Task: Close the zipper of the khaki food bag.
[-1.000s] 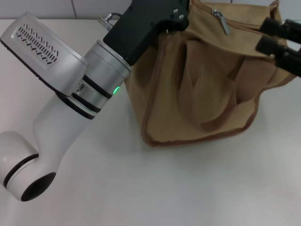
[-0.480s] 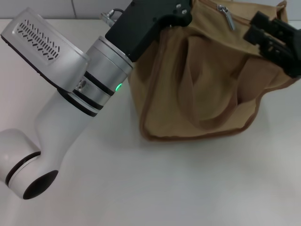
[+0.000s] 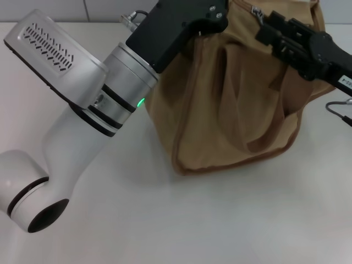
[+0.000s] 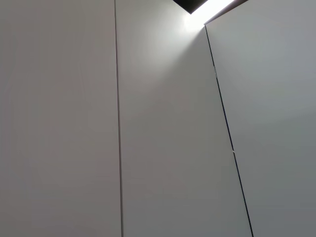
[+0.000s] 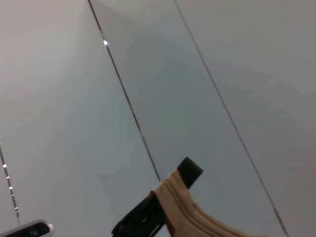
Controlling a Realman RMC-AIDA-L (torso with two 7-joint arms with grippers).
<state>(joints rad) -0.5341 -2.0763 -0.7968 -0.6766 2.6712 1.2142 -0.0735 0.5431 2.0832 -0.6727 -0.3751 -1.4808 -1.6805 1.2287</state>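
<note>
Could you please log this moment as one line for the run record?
left gripper: at bag's top left corner | right gripper: by zipper pull | khaki food bag: upright on table | closure: cannot tell

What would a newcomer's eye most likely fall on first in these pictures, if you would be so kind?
Most likely the big white and silver left arm sweeping across the near left of the head view, its black left gripper pressed to the upper left corner of the khaki food bag. Next, the black right gripper reaching in from the right over the bag's top, beside the small silver zipper pull.
</note>
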